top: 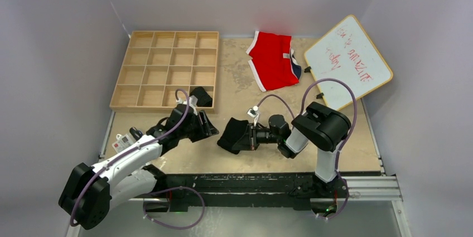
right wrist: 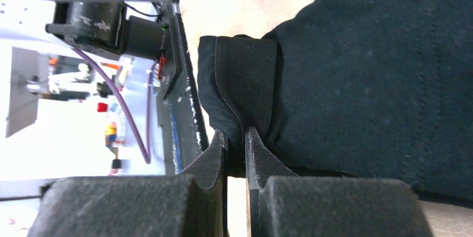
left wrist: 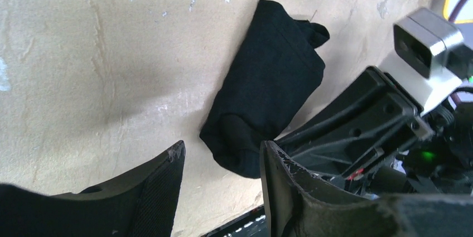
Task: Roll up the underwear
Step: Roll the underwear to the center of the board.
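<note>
Right hand point(right wrist: 235, 136) is pinched tight on a folded edge of the small black soft fabric underwear point(top: 234, 135) lying on the tan table point(top: 237, 78), left hand point(left wrist: 222, 146) spread apart just beside it

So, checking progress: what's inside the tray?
One bundle of black underwear sits in the near-right compartment of the tray; the other visible compartments look empty. The left arm hides part of the near row.
</note>
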Controlling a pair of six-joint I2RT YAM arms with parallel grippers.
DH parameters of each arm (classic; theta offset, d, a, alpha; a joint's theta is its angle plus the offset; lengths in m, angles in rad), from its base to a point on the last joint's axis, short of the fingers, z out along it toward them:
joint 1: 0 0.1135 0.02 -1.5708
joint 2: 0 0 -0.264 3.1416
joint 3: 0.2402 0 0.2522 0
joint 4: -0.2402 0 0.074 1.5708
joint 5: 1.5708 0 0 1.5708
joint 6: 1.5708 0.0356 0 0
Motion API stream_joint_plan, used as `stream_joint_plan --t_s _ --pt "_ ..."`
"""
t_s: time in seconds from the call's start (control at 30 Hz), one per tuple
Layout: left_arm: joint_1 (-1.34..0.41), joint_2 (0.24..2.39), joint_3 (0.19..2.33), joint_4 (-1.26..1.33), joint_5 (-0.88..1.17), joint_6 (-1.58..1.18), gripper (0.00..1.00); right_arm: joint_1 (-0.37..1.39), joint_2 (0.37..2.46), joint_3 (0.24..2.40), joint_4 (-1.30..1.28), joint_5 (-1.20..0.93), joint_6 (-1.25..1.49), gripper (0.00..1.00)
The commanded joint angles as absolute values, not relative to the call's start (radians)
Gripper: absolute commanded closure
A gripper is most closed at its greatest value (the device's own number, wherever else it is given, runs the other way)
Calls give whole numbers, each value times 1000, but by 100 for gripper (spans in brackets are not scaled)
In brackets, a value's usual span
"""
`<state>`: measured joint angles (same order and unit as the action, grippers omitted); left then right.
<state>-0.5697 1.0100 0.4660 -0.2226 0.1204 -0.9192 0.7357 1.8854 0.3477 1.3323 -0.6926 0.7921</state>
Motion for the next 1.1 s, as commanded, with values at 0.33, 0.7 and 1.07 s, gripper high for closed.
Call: stream_joint_plan --t_s 0.33,0.7,1.07 --pt "-562 974 381 -51 277 -833 50 642 1993 314 1254 -686 1063 90" --pt "-563 973 293 135 354 -818 50 594 1971 333 1111 -646 1104 89" --pt "-568 1101 215 369 282 -944 35 570 1957 398 913 -650 1045 88"
